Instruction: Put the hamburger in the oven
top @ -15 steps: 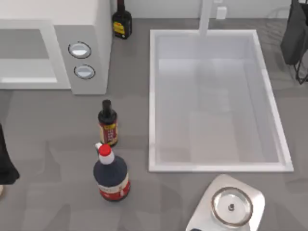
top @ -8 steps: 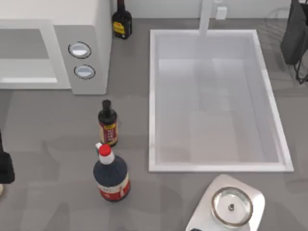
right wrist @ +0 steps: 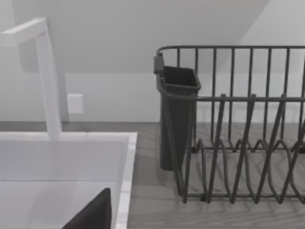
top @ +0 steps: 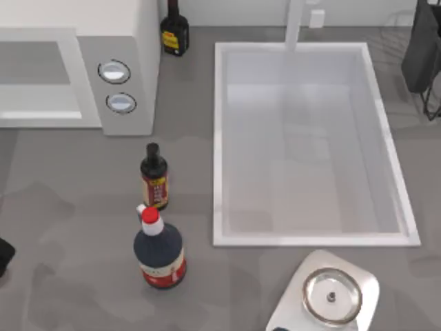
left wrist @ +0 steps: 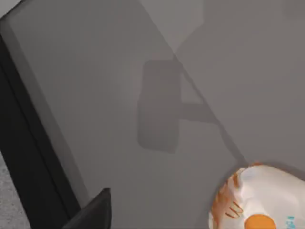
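Observation:
The hamburger point(left wrist: 257, 202), a pale round bun with orange touches, lies on the grey table in the left wrist view, just below and beside my left gripper. My left arm point(top: 3, 254) shows as a small dark shape at the table's left edge, well in front of the oven. The oven point(top: 117, 41) is a white box at the back left with two silver knobs point(top: 114, 72) and a wide front cavity point(top: 34, 72). My right arm point(top: 420, 48) is parked out of the top view, facing the dish rack.
Two dark bottles point(top: 154, 176) point(top: 159, 249) stand in front of the oven's right end, left of the white sink point(top: 219, 138). A third bottle point(top: 174, 29) stands at the back, just right of the oven. A scale with a metal dish point(top: 331, 296) sits front right. A dark wire dish rack point(right wrist: 233, 129) stands beside the sink.
My left arm's dark shape has slid toward the left edge and the table's front, leaving only a small part in the top view. The right arm has not moved.

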You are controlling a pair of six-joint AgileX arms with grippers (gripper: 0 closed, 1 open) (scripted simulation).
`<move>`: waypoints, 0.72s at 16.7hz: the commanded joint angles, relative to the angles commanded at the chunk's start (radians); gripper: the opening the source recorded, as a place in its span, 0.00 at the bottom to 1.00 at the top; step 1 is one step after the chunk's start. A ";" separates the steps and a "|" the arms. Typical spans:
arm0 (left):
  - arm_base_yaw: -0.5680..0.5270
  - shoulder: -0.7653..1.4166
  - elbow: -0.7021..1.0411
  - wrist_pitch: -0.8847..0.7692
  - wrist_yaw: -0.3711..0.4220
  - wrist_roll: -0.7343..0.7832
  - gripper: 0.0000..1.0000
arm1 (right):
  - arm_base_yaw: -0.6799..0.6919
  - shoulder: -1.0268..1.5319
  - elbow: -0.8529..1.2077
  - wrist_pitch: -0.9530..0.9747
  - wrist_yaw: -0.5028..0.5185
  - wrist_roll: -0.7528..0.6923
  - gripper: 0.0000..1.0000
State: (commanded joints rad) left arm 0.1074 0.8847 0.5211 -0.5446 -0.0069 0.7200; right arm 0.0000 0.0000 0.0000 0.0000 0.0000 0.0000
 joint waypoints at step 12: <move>0.074 0.663 0.408 -0.408 0.005 0.551 1.00 | 0.000 0.000 0.000 0.000 0.000 0.000 1.00</move>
State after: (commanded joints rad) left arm 0.1815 1.5472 0.9289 -0.9526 -0.0019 1.2709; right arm 0.0000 0.0000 0.0000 0.0000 0.0000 0.0000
